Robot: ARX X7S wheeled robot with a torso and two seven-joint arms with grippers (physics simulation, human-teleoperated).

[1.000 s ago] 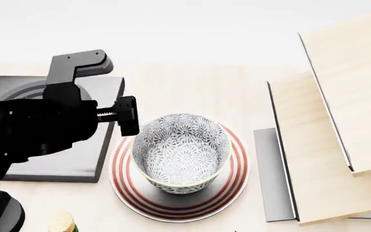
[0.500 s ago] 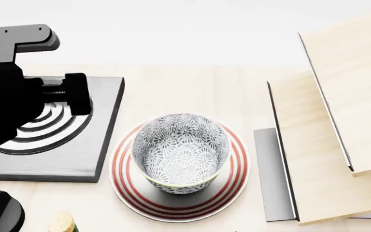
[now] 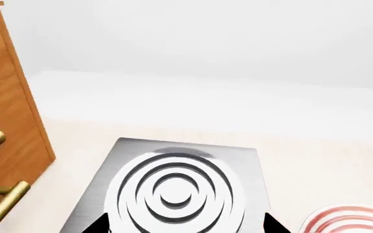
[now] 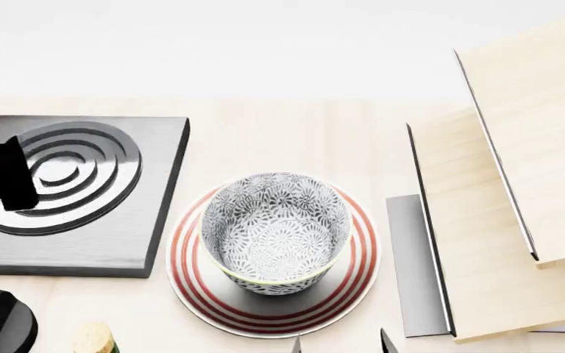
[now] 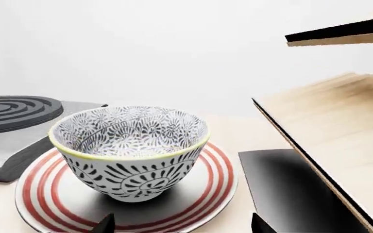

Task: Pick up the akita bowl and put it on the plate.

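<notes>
No readable text, label, brand, number or sign appears on anything in these views.

grey ringed burner [image 4: 71, 193], wooden shelves [image 4: 503, 220]

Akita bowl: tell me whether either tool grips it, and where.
Neither. The akita bowl sits free on the plate; both tools show open, empty tips.
</notes>
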